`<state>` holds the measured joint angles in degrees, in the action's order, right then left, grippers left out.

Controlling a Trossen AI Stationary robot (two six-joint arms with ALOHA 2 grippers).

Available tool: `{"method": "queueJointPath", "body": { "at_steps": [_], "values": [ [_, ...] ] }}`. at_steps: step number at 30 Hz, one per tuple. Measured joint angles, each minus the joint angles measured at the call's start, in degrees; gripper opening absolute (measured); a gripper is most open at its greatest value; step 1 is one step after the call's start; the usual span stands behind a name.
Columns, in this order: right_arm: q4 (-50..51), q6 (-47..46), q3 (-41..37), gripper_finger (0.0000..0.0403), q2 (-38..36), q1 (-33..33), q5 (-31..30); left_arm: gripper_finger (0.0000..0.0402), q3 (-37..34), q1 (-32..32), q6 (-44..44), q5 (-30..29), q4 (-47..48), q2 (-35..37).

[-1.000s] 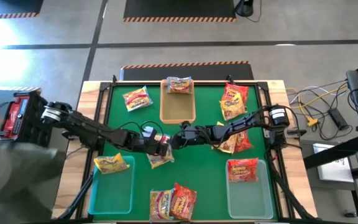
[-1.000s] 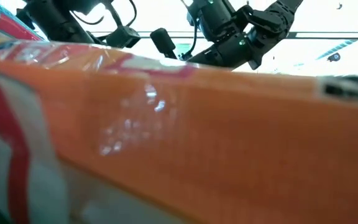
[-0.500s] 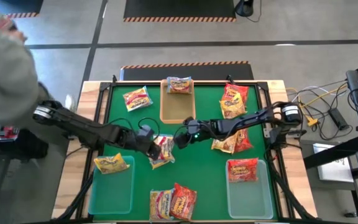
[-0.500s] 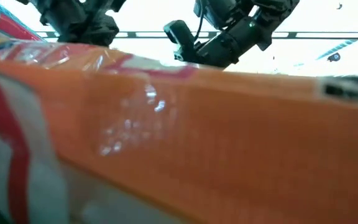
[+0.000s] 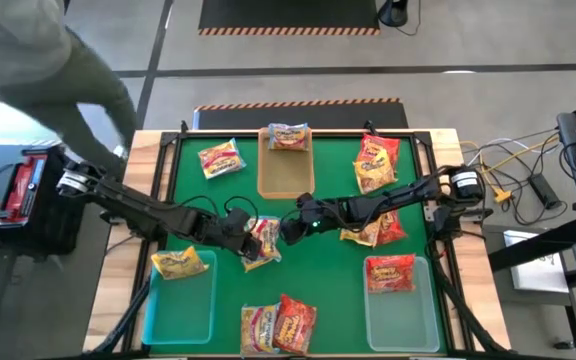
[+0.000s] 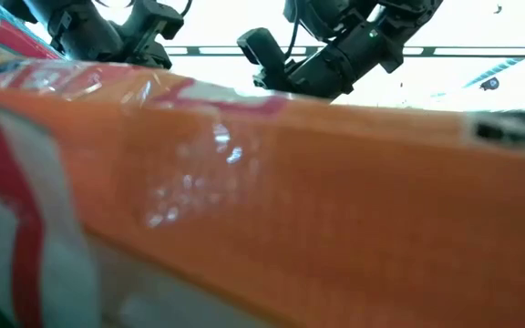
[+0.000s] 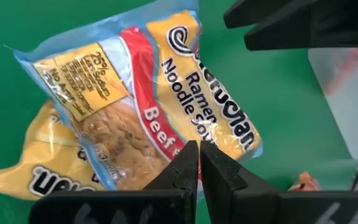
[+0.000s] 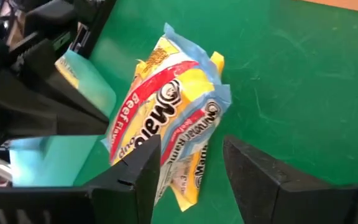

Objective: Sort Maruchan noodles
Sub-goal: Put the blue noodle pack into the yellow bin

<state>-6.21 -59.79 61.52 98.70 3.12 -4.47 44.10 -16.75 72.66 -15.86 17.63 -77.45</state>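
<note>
From above, both arms meet mid-table over a beef packet point(image 5: 261, 242) lying on a yellow packet point(image 7: 42, 165). The left gripper point(image 7: 198, 163) has its fingers pressed together at the packet's edge; the right gripper point(image 8: 188, 168) is spread open beside it. The low view is blocked by an orange wrapper point(image 6: 262, 200). A person point(image 5: 43, 70) stands at the green mat's point(image 5: 318, 280) far left corner.

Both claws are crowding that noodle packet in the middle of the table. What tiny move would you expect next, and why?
Probably the right gripper eases forward around the beef packet. Its fingers are open, with the packet's edge just ahead, while the left gripper is shut and only rests at the packet's other side. A second yellow packet lies underneath, so it should take the top one alone.
</note>
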Motion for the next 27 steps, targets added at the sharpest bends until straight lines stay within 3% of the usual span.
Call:
{"method": "queueJointPath", "body": {
  "at_steps": [12, 21, 27],
  "values": [
    [-0.05, -4.36, 0.0, 0.023, 0.02, 0.0, 3.02, 0.0, 0.0, -0.8, 0.32, 2.11, -0.49, -3.7],
    [-0.19, -6.23, 0.0, 0.0233, 1.32, 0.0, 1.53, 0.0, 0.09, 0.4, -0.15, 1.29, -11.36, -10.81],
    [-4.05, -6.15, -0.02, 0.0233, 4.33, 0.0, 2.23, 0.0, 0.15, 0.44, 1.19, 1.18, -12.83, -13.89]
  ]
}}
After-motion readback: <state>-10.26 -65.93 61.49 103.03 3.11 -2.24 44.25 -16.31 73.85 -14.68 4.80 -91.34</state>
